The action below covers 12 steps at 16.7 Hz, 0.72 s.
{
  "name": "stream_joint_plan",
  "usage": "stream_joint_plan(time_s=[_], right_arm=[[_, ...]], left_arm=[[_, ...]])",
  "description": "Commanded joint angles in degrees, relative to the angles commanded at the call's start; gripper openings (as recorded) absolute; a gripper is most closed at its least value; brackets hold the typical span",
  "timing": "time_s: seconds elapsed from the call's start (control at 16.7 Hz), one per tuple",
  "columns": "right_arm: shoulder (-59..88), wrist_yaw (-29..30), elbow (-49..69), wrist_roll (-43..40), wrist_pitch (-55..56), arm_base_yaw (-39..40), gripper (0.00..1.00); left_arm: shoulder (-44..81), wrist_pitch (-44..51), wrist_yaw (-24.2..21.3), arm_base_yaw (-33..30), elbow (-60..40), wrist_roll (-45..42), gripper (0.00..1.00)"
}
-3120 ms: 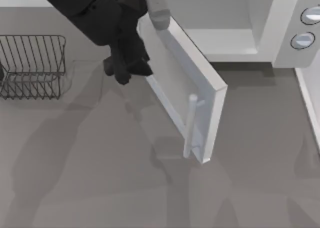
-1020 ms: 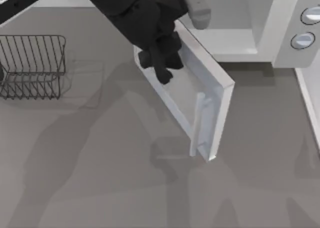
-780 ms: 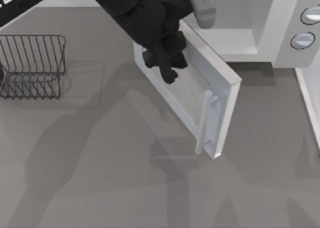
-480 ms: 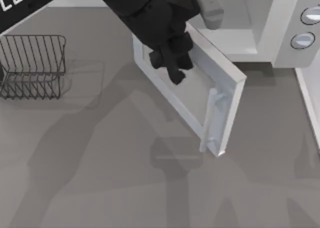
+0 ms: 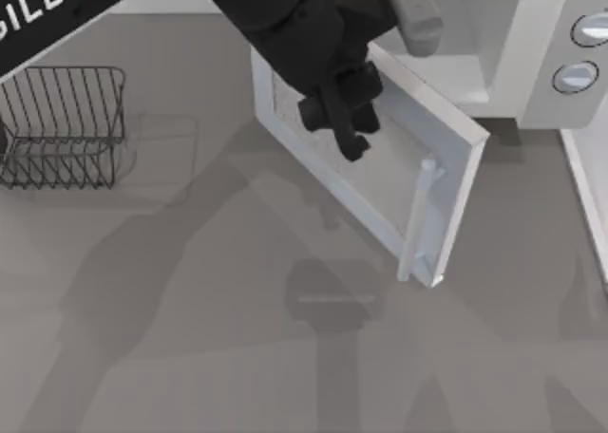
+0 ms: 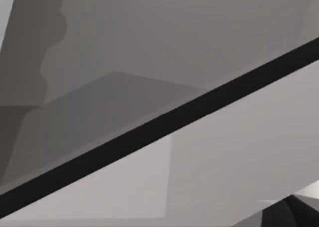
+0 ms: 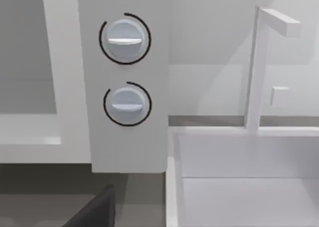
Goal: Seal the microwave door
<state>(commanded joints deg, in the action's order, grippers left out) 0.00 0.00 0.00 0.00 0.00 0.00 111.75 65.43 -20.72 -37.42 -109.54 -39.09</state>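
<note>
1. The microwave door is a big flat white panel with a grey mesh window in the middle. It stands half open, swung out at a slant from the front of the microwave.
2. A pale round bar handle runs along the door's free edge. It sits on the same side of the door as the left jaws.
3. The left jaws are black and blocky. They sit right over the door's window side, at or just above its face. I cannot tell if they touch it, or if they are wide or narrow.
4. The left arm is thick and black. It reaches down at a slant from the top left of the top view, and a black strip with white letters shows on it near the corner.
5. The left wrist view shows flat grey and pale planes with a dark straight band across them.
6. Behind the jaws is the white microwave body, boxy and smooth, with its inside open. It has two round knobs on a flat panel, one above the other.
7. Well off to the left of the jaws is a dark wire basket made of thin bars.
8. Everything stands on a smooth grey counter with soft shadows.
9. In the right wrist view a white tray-like sink with a square white tap sits beside the microwave. A dark bit of the right arm shows at the edge, so I cannot tell how the right jaws are set.
</note>
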Motion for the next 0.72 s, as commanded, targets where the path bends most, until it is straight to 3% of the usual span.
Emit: stream_joint_plan(time_s=[0.72], right_arm=[[0.0,0.0,0.0,0.0,0.0,0.0,1.00]], left_arm=[[2.5,0.0,1.0,-1.9,-4.0,2.1,0.00]])
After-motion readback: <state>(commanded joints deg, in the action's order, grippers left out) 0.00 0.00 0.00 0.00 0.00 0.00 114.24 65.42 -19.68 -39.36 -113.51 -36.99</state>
